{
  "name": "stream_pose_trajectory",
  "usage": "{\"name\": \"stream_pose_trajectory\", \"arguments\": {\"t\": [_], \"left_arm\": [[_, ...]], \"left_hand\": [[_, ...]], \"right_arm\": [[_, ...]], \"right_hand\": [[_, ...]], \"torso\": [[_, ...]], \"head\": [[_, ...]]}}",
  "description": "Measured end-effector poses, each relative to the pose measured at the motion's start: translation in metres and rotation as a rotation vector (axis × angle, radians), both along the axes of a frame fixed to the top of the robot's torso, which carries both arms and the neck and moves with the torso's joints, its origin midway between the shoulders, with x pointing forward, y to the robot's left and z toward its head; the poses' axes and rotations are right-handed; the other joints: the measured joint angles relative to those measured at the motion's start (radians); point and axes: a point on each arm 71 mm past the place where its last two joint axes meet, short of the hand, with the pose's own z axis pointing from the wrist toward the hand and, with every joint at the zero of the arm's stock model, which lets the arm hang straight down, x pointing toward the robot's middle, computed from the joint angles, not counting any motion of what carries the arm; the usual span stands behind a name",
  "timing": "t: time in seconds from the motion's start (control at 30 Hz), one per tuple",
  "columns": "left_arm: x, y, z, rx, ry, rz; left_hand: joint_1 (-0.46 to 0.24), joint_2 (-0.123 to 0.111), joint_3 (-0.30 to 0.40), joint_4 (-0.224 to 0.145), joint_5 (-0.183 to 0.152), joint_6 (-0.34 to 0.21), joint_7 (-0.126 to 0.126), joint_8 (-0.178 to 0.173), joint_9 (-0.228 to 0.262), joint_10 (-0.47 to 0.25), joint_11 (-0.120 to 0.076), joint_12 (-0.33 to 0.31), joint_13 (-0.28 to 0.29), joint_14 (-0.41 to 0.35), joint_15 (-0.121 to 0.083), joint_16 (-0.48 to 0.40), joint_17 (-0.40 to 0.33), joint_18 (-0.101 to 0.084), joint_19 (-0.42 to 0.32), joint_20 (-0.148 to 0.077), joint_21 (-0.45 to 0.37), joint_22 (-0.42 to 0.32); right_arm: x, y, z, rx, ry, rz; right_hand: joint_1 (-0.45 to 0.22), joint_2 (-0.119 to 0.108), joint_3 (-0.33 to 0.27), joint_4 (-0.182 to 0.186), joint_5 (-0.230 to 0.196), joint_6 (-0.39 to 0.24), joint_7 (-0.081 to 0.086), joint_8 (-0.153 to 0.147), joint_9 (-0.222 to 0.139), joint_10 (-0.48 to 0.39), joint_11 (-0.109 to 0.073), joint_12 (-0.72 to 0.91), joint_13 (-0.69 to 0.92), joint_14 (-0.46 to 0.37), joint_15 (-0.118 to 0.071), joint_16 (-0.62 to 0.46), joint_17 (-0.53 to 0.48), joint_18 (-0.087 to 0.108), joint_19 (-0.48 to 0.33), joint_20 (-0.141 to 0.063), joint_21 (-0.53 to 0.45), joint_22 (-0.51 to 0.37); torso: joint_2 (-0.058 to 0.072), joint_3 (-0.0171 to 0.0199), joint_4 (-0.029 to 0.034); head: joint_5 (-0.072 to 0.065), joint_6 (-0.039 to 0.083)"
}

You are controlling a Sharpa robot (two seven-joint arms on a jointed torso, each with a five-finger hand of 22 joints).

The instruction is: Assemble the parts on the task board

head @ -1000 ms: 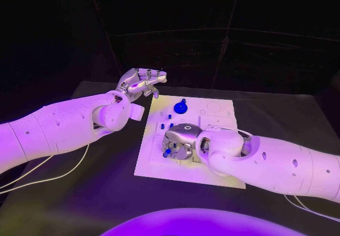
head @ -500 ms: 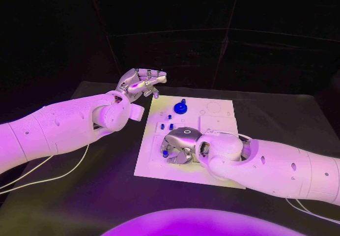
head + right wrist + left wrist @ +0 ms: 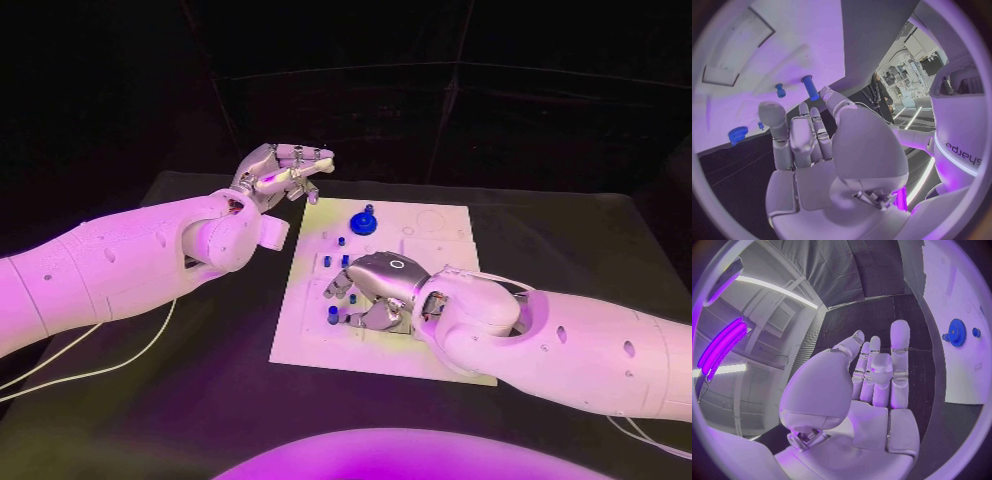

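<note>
The white task board [image 3: 433,330] lies in the middle of the black table. A blue gear [image 3: 364,222] stands near its far edge, also seen as the gear [image 3: 957,332] and the gear [image 3: 737,135]. Small blue pegs [image 3: 342,241] stand along the board's left part, one peg [image 3: 333,316] beside my right hand's fingers. My right hand [image 3: 372,288] hovers palm down over the board's left middle with its fingers apart, holding nothing; a blue peg [image 3: 809,86] stands just past its fingertips. My left hand [image 3: 289,168] is raised beyond the board's far left corner, empty, its fingers [image 3: 879,370] loosely extended.
Printed outlines and recesses mark the board's right half [image 3: 440,245]. Black table [image 3: 173,400] surrounds the board on all sides. A thin cable [image 3: 101,365] trails on the table under my left arm.
My right hand has opened its fingers a little and shifted slightly over the board's left part. The left hand has stayed raised in nearly the same place.
</note>
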Motion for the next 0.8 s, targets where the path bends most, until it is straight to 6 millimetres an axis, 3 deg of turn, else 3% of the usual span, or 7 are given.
{"name": "stream_pose_trajectory", "arguments": {"t": [0.13, 0.27, 0.43, 0.53, 0.57, 0.6, 0.8], "left_arm": [[0.000, 0.000, 0.000, 0.000, 0.000, 0.000], [0.000, 0.001, 0.000, 0.001, 0.001, 0.001], [-0.002, 0.004, 0.000, 0.002, 0.002, 0.003], [-0.003, 0.004, 0.000, 0.002, 0.003, 0.001], [-0.003, 0.004, 0.001, 0.001, 0.003, 0.000], [-0.003, 0.004, 0.001, 0.001, 0.003, -0.001], [-0.005, 0.002, 0.001, -0.001, 0.004, -0.007]], "left_hand": [[0.000, 0.000, 0.000, 0.000, 0.000, 0.000, 0.000, 0.000, 0.000, -0.004, -0.004, 0.006, 0.002, -0.004, 0.004, 0.000, -0.003, 0.000, 0.000, 0.000, -0.004, -0.002], [0.000, 0.000, 0.000, 0.000, 0.000, 0.000, 0.000, 0.000, 0.000, -0.004, -0.004, 0.006, 0.002, -0.004, 0.004, 0.000, -0.003, 0.000, 0.000, 0.000, -0.004, -0.002], [0.000, 0.000, 0.000, 0.000, 0.000, 0.000, 0.000, 0.000, 0.000, -0.004, -0.004, 0.006, 0.001, -0.004, 0.004, 0.000, -0.003, 0.000, 0.000, 0.000, -0.004, -0.002], [0.000, 0.000, 0.000, 0.000, 0.000, 0.000, 0.000, 0.000, 0.000, -0.004, -0.004, 0.006, 0.001, -0.004, 0.004, 0.000, -0.003, 0.000, 0.000, 0.000, -0.004, -0.002], [0.000, 0.000, 0.000, 0.000, 0.000, 0.000, 0.000, 0.000, 0.000, -0.004, -0.004, 0.006, 0.001, -0.004, 0.004, 0.000, -0.003, 0.000, 0.000, 0.000, -0.004, -0.002], [0.000, 0.000, 0.000, 0.000, 0.000, 0.000, 0.000, 0.000, 0.000, -0.004, -0.004, 0.006, 0.001, -0.004, 0.004, 0.000, -0.003, 0.000, 0.000, 0.000, -0.004, -0.002], [0.000, 0.000, -0.003, 0.003, 0.000, 0.000, 0.000, 0.000, 0.000, -0.004, -0.004, 0.006, 0.001, -0.004, 0.004, 0.000, -0.003, 0.000, 0.000, 0.000, -0.004, -0.002]], "right_arm": [[0.005, -0.020, 0.018, 0.042, -0.023, -0.041], [0.013, -0.057, 0.034, 0.069, -0.007, -0.130], [0.015, -0.102, 0.039, 0.100, 0.078, -0.279], [0.014, -0.124, 0.038, 0.103, 0.131, -0.372], [0.013, -0.129, 0.036, 0.099, 0.147, -0.397], [0.011, -0.135, 0.034, 0.093, 0.163, -0.421], [-0.001, -0.162, 0.015, 0.022, 0.237, -0.561]], "right_hand": [[-0.003, 0.003, -0.018, 0.007, 0.002, 0.012, 0.000, 0.004, 0.003, 0.020, -0.007, 0.030, 0.005, 0.000, 0.000, 0.008, 0.012, 0.000, 0.000, 0.000, 0.000, 0.005], [-0.017, 0.017, -0.035, 0.024, 0.014, 0.073, -0.001, 0.033, 0.013, 0.118, -0.017, 0.087, 0.020, 0.008, -0.008, 0.043, 0.066, 0.000, 0.029, -0.005, 0.034, 0.062], [-0.063, -0.003, -0.077, 0.067, 0.053, 0.120, -0.027, 0.051, 0.017, 0.275, -0.055, 0.177, 0.072, 0.011, -0.037, 0.112, 0.184, -0.001, 0.098, -0.029, 0.121, 0.201], [-0.104, -0.017, -0.136, 0.102, 0.098, 0.119, -0.046, 0.066, 0.017, 0.342, -0.075, 0.268, 0.144, 0.011, -0.055, 0.128, 0.208, -0.016, 0.120, -0.051, 0.155, 0.255], [-0.108, -0.016, -0.159, 0.114, 0.109, 0.114, -0.050, 0.072, 0.017, 0.351, -0.079, 0.323, 0.198, 0.011, -0.055, 0.138, 0.225, -0.016, 0.130, -0.054, 0.168, 0.278], [-0.111, -0.013, -0.198, 0.137, 0.115, 0.106, -0.051, 0.085, 0.018, 0.354, -0.082, 0.499, 0.390, 0.011, -0.062, 0.160, 0.260, -0.032, 0.144, -0.057, 0.192, 0.318], [-0.118, 0.014, -0.334, 0.251, 0.121, 0.091, -0.059, 0.167, 0.035, 0.370, -0.088, 1.052, 1.007, 0.011, -0.062, 0.225, 0.320, -0.032, 0.156, -0.059, 0.224, 0.377]], "torso": [[-0.001, -0.0006, 0.0000], [-0.003, -0.0016, -0.0010], [-0.005, -0.0052, -0.0050], [-0.008, -0.0077, -0.0099], [-0.009, -0.0083, -0.0123], [-0.009, -0.0086, -0.0142], [-0.014, -0.0090, -0.0299]], "head": [[-0.012, 0.005], [-0.029, 0.012], [-0.065, 0.020], [-0.086, 0.021], [-0.093, 0.021], [-0.097, 0.021], [-0.114, 0.018]]}}
